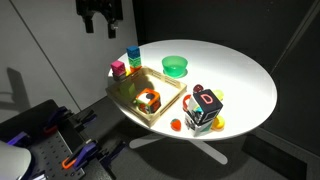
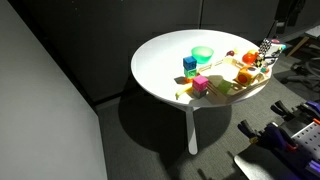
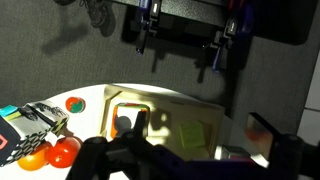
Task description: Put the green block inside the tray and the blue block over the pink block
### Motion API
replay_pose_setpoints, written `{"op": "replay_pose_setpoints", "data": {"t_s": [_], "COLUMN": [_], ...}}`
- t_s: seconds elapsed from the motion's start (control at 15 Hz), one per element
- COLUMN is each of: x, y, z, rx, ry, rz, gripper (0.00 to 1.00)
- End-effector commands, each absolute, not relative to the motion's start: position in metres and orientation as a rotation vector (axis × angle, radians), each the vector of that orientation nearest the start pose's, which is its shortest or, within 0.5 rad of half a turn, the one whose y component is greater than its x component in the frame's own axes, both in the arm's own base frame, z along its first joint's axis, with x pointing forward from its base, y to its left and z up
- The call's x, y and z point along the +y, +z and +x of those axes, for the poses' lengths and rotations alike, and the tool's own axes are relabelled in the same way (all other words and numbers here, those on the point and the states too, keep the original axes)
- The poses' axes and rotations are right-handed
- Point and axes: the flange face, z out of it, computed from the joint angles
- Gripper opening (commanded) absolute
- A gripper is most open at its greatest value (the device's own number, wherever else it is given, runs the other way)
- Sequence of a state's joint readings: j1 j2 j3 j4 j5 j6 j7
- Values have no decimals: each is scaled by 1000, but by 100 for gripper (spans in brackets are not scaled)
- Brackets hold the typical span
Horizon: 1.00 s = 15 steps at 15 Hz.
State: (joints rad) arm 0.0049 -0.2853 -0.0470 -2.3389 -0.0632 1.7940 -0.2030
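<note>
My gripper (image 1: pixel 99 27) hangs high above the table's back left edge, open and empty; in the wrist view (image 3: pixel 178 55) its fingers are spread wide. The pale wood tray (image 1: pixel 170 103) lies on the round white table. In the wrist view a green block (image 3: pixel 194 131) lies inside the tray (image 3: pixel 165 100). The blue block (image 1: pixel 132 56) and the pink block (image 1: pixel 118 71) stand side by side on top of other blocks just outside the tray's far edge, apart from each other. They also show in an exterior view, blue block (image 2: pixel 189 64) and pink block (image 2: pixel 200 84).
An orange-and-black object (image 1: pixel 150 99) lies in the tray. A round green bowl (image 1: pixel 175 66) stands behind it. A multicoloured letter cube (image 1: pixel 205 108) and small orange balls (image 1: pixel 176 124) sit near the table's front edge. Dark walls surround the table (image 1: pixel 245 80).
</note>
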Motion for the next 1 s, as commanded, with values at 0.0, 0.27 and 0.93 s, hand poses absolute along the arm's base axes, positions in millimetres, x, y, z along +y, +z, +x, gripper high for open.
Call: {"op": "replay_pose_setpoints", "data": {"t_s": [0.0,0.27,0.93], "x": [-13,4,16], "y": [426,408,361], "z": [450,476,526], "rx": [-315,-348,-378], "ry": [397,315,115], "rz": [-3120,-3164,-3191], "gripper": [100,100,100]}}
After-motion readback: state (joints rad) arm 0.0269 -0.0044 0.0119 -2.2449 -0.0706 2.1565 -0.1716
